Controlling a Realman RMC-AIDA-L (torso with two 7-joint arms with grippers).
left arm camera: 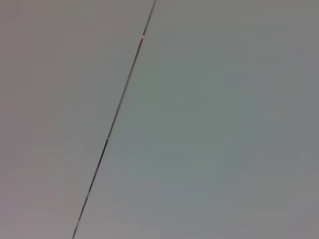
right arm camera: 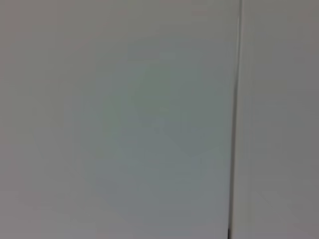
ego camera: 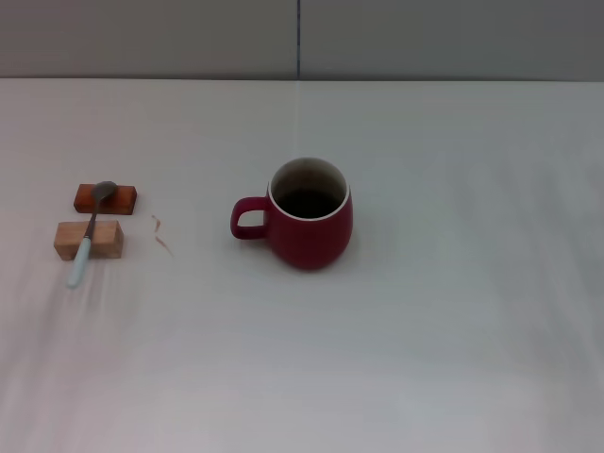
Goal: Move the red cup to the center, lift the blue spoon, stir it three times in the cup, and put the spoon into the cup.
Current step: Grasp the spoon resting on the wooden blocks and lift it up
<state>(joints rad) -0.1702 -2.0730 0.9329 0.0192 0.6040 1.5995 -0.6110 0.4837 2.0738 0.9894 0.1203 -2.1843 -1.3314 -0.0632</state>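
Note:
The red cup (ego camera: pixel 308 215) stands upright near the middle of the white table in the head view, its loop handle pointing left and its dark inside showing. Far to its left the blue spoon (ego camera: pixel 91 233) lies across two small wooden blocks, grey bowl on the far block and pale blue handle reaching toward the front edge. Neither gripper nor arm shows in the head view. Both wrist views show only a plain grey wall with a thin dark seam.
A reddish wooden block (ego camera: pixel 107 197) and a pale wooden block (ego camera: pixel 89 240) sit one behind the other at the left under the spoon. A small curled thread (ego camera: pixel 161 233) lies just right of them. A grey wall (ego camera: pixel 302 38) bounds the table's far edge.

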